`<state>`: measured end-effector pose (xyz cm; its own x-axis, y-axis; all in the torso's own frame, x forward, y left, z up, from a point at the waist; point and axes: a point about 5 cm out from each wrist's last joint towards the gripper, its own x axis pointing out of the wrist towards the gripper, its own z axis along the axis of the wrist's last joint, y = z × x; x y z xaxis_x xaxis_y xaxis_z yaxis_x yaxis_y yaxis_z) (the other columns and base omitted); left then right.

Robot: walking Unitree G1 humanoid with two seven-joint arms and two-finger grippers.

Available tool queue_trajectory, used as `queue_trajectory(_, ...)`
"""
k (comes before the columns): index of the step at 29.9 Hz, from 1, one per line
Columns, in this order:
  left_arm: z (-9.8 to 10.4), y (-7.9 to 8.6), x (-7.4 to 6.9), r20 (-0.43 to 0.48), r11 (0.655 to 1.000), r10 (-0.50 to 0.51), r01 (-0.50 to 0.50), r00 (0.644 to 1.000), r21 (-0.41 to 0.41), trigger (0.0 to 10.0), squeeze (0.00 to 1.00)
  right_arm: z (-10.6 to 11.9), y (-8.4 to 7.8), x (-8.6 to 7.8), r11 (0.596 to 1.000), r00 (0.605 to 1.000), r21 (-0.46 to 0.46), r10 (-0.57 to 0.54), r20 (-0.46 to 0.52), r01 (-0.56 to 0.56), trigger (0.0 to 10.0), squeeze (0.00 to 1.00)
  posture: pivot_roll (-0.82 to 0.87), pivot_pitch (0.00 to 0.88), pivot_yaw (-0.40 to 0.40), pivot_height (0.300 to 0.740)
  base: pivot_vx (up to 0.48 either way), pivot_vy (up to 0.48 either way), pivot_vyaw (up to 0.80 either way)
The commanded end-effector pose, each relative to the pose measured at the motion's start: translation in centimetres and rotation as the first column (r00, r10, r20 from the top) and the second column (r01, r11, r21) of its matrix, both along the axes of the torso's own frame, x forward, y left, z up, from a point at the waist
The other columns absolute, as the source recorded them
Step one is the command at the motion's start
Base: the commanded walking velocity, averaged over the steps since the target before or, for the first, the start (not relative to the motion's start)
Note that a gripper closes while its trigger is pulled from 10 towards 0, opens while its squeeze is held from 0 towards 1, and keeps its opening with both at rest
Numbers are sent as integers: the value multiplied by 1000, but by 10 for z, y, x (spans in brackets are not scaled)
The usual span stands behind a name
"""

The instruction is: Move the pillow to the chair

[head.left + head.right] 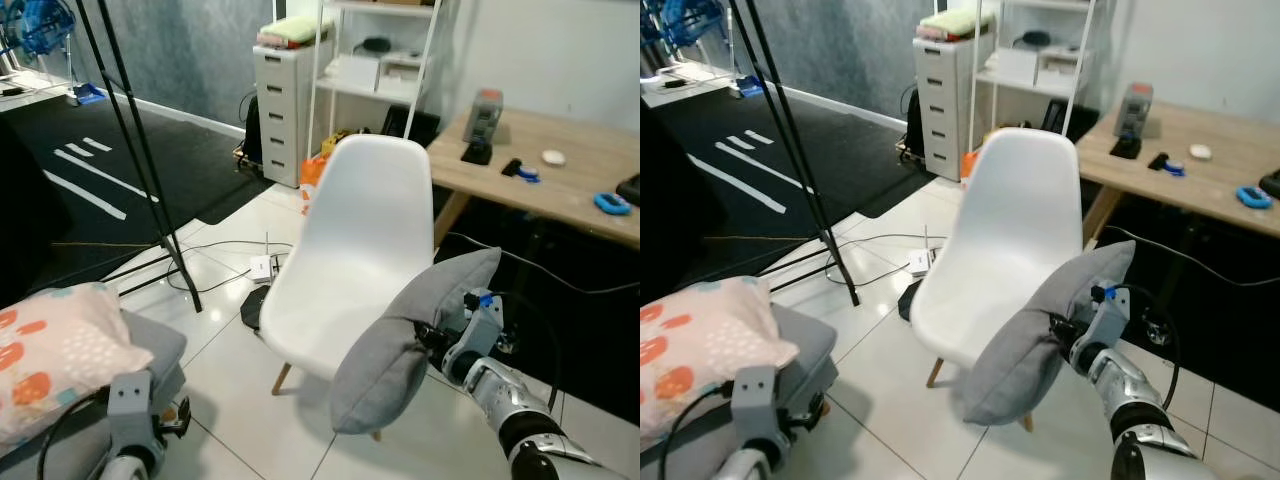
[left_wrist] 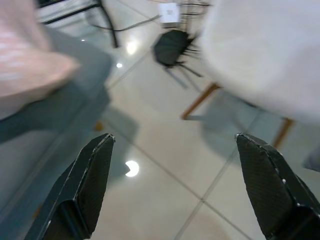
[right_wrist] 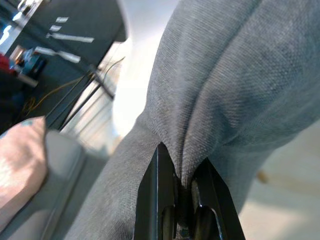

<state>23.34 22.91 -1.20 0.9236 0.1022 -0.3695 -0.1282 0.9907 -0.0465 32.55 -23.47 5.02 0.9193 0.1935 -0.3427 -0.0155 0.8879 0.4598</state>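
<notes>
A grey pillow [image 1: 400, 345] hangs pinched at its middle in my right gripper [image 1: 428, 338], which is shut on it; the fold sits between the black fingers [image 3: 161, 200]. The pillow is in the air at the right front edge of the white chair [image 1: 355, 250], overlapping the seat's side. My left gripper [image 2: 175, 190] is open over the tiled floor, low on the left, with nothing between its fingers. The left arm [image 1: 130, 420] is beside a grey cushion.
A pink patterned pillow [image 1: 55, 350] lies on a grey seat cushion [image 1: 155, 345] at lower left. A wooden desk [image 1: 545, 165] stands right of the chair, a white drawer unit [image 1: 285, 110] behind. Black stand legs [image 1: 150, 180] and cables [image 1: 225, 260] cross the floor left of the chair.
</notes>
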Motion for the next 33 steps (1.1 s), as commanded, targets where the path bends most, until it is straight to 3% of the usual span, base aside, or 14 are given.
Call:
queue_trajectory(1, -1, 2, -1, -7, 1000, 3, -3, 1000, 3, 10000, 0, 19, 0, 12, 1000, 995, 7, -9, 96, 8, 10000, 0, -220, 43, -27, 740, 0, -319, 0)
queue_trajectory(13, 1, 0, 0, 15, 1000, 6, -6, 1000, -10, 10000, 0, 23, 10, 17, 1000, 993, 18, 22, 115, -24, 10000, 0, -217, 42, -33, 740, 0, -48, 0)
queue_trajectory(33, 3, -1, 3, 25, 1000, -11, 11, 1000, -7, 10000, 0, 36, 16, 26, 999, 986, 44, 23, 166, -31, 10000, 0, -221, 23, -21, 740, 345, 0, 0)
